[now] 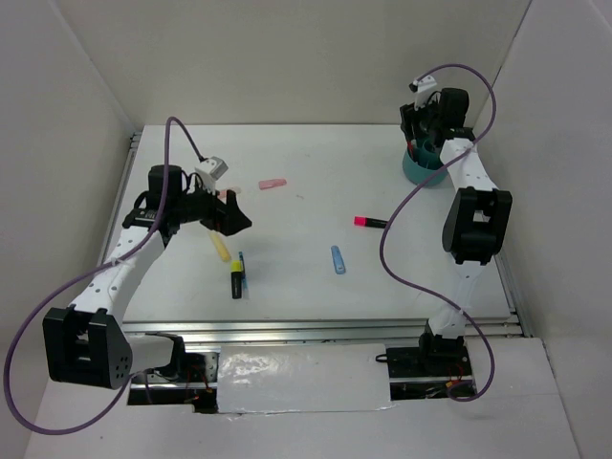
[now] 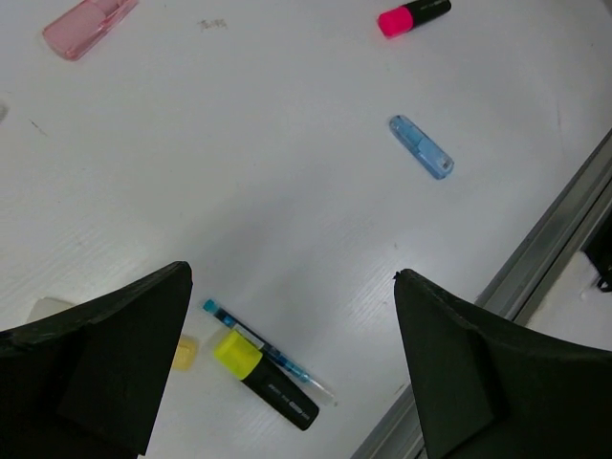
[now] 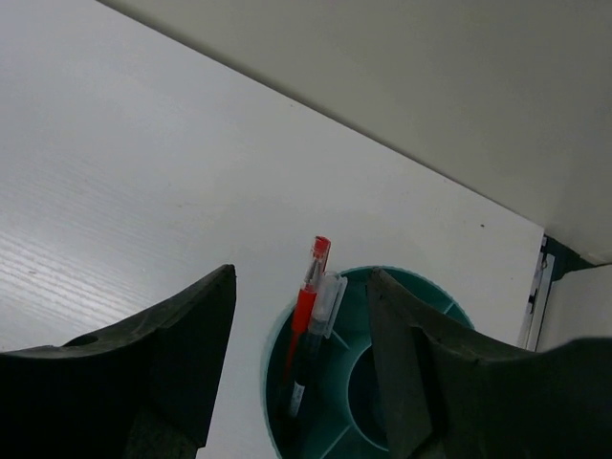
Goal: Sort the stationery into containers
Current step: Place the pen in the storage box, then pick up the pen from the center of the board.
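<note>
My left gripper [image 1: 232, 214] is open and empty above the table's left part; in its wrist view [image 2: 291, 273] a yellow-capped black highlighter [image 2: 265, 378] and a thin blue pen [image 2: 268, 349] lie side by side below it. A yellow marker [image 1: 220, 247] lies beside them. A pink marker [image 1: 273, 183], a pink-black highlighter [image 1: 370, 222] and a short blue marker [image 1: 338, 259] lie further out. My right gripper [image 3: 302, 272] is open and empty over the teal cup [image 3: 271, 382], which holds a red pen [image 3: 306, 308] and a clear-capped dark pen [image 3: 328, 304].
The teal cup [image 1: 422, 170] stands at the far right corner, close to the white enclosure walls. A metal rail [image 2: 535, 249] runs along the table's near edge. The pink marker, pink-black highlighter [image 2: 413, 14] and blue marker [image 2: 421, 146] also show in the left wrist view.
</note>
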Robot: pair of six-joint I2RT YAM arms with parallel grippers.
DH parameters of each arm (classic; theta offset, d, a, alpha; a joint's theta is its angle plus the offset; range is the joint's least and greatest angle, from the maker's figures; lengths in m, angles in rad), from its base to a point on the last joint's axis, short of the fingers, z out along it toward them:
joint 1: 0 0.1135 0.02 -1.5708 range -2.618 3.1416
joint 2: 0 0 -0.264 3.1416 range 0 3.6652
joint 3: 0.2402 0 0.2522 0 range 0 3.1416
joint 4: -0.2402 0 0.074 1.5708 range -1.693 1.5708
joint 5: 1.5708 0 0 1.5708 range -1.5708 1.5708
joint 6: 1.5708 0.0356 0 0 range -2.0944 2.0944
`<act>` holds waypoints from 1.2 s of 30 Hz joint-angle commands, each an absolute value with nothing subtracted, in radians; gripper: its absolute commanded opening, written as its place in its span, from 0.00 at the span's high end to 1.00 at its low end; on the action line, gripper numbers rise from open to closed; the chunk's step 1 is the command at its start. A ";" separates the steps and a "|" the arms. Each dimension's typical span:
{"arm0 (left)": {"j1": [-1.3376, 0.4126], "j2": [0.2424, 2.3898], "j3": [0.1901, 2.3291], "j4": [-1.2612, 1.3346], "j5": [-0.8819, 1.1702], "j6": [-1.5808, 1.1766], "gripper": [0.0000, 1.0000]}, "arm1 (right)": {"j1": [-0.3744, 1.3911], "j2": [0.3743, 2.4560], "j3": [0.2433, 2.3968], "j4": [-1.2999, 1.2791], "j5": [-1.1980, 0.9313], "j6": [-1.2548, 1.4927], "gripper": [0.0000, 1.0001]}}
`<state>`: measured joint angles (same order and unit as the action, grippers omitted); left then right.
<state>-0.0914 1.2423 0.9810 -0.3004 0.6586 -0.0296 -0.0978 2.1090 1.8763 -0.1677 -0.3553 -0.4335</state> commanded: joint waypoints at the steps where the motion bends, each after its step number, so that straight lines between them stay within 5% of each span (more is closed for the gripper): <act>1: -0.074 1.246 1.003 -0.347 0.687 0.139 0.01 | -0.106 2.063 1.855 -0.132 -0.357 -0.408 0.36; 8: -0.052 1.262 1.080 -0.596 0.674 0.468 0.11 | -0.089 1.877 1.796 -0.186 -0.448 -0.298 0.36; 15: -0.064 1.278 1.049 -0.640 0.506 0.442 0.36 | -0.043 1.675 1.626 -0.199 -0.502 -0.226 0.36; 20: -0.120 1.295 1.026 -0.640 0.474 0.385 0.42 | -0.020 1.566 1.507 -0.212 -0.517 -0.213 0.36; 29: -0.159 1.273 1.006 -0.807 0.650 0.992 0.42 | -0.014 1.482 1.408 -0.298 -0.561 -0.219 0.37; 31: -0.190 1.272 0.989 -0.786 0.643 1.019 0.38 | -0.014 1.476 1.388 -0.304 -0.563 -0.216 0.37; 36: -0.267 1.258 0.899 -0.718 0.600 1.039 0.09 | -0.015 1.459 1.358 -0.319 -0.569 -0.213 0.37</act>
